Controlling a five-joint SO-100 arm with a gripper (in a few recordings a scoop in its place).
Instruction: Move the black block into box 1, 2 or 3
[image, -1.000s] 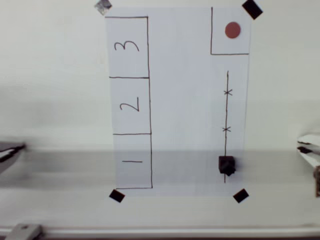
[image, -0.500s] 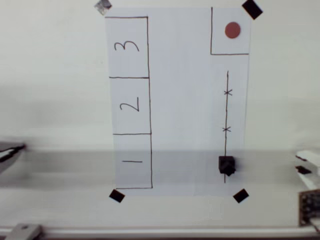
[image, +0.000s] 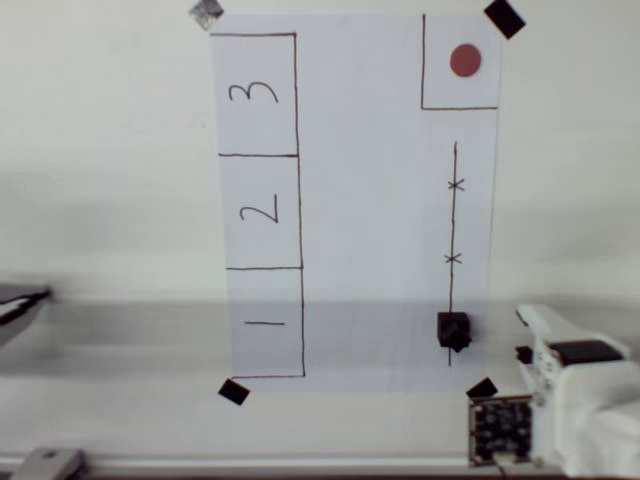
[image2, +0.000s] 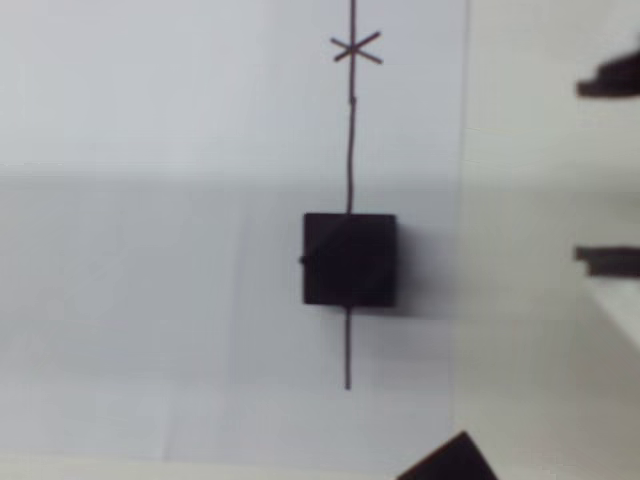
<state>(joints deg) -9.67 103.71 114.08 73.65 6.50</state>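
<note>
The black block (image: 453, 330) is a small cube sitting on the lower end of a pen line on the white paper (image: 370, 230); the wrist view has the block (image2: 349, 260) at centre. Box 2 (image: 260, 212) is the middle drawn rectangle at the paper's left, between box 1 (image: 265, 322) and box 3 (image: 255, 93). My gripper (image: 522, 338) on the white arm is just right of the block, a short gap apart. In the wrist view the gripper (image2: 582, 170) is open, its two dark fingertips (image2: 608, 260) at the right edge with nothing between them.
A drawn square with a red dot (image: 465, 61) fills the paper's top right. Flat black tape squares (image: 481, 390) hold three of the paper's corners. The pen line (image: 453, 220) carries two crosses. A grey object (image: 20, 300) pokes in at the left edge. A metal rail (image: 250, 464) runs along the bottom.
The white arm has come in from the right edge toward the left, and its gripper now sits close beside the block. The block has not moved.
</note>
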